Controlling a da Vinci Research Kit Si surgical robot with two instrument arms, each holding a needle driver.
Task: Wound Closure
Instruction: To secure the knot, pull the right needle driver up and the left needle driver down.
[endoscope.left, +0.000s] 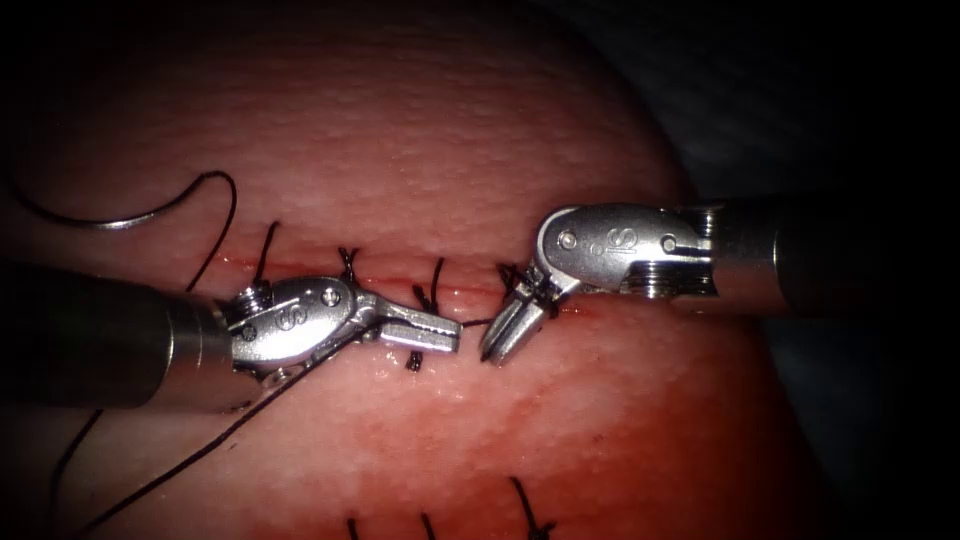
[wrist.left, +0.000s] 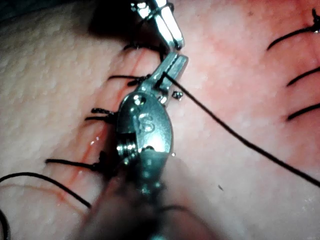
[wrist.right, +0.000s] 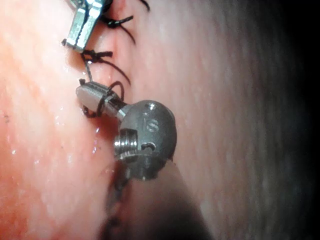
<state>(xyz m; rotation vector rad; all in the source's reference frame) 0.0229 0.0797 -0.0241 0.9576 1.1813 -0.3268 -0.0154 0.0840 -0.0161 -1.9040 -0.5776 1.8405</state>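
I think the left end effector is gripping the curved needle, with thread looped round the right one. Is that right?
Not quite. The left end effector grips the thread, not the needle, as the left wrist view shows. The needle lies free on the tissue at the endoscope view's far left. Thread is indeed looped round the right end effector.

The endoscope looks down from above and in front; both wrist views sit close, sharing the stitched cut (endoscope.left: 400, 285).

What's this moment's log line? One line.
left tool: grips thread | right tool: thread looped round | needle: free, on tissue, far left
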